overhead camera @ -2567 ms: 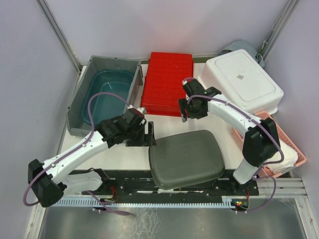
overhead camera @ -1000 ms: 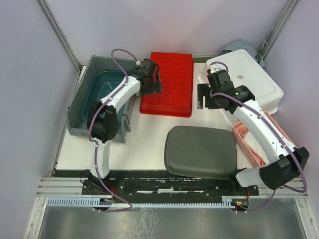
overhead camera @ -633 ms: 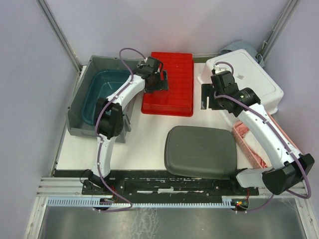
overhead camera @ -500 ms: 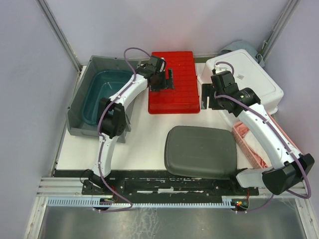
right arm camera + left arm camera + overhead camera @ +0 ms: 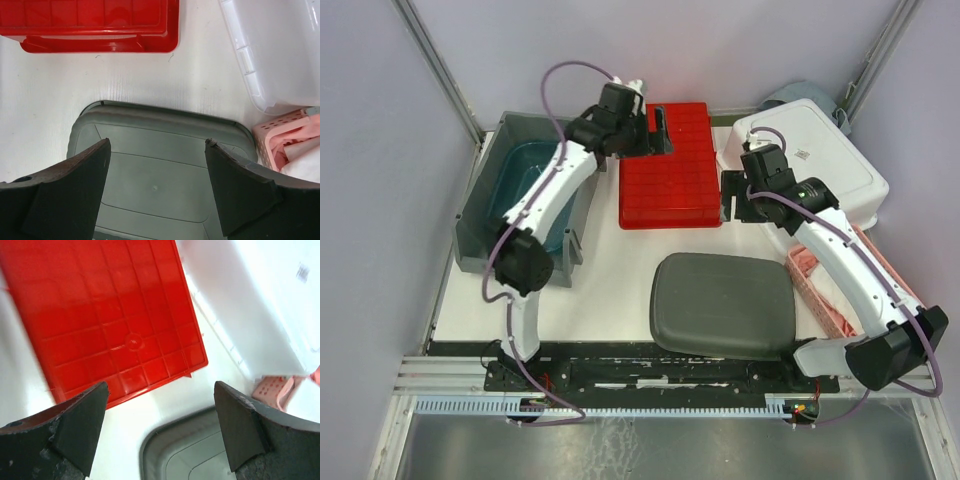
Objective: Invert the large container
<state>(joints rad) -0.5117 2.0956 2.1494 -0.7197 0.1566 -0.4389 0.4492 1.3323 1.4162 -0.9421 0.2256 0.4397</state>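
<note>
L gripper [image 5: 660, 130] hovering over red crate [image 5: 670, 175], jaws spread wide, holding nothing. R gripper [image 5: 728, 196] also gaping, empty, hanging nr bottom-up grey container [image 5: 723, 305] lying on counter [image 5: 610, 290].

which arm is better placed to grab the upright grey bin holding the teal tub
Left, probably. The left gripper hangs open over the red crate, beside the grey bin; the right gripper, open too, sits farther off by the white tub.
</note>
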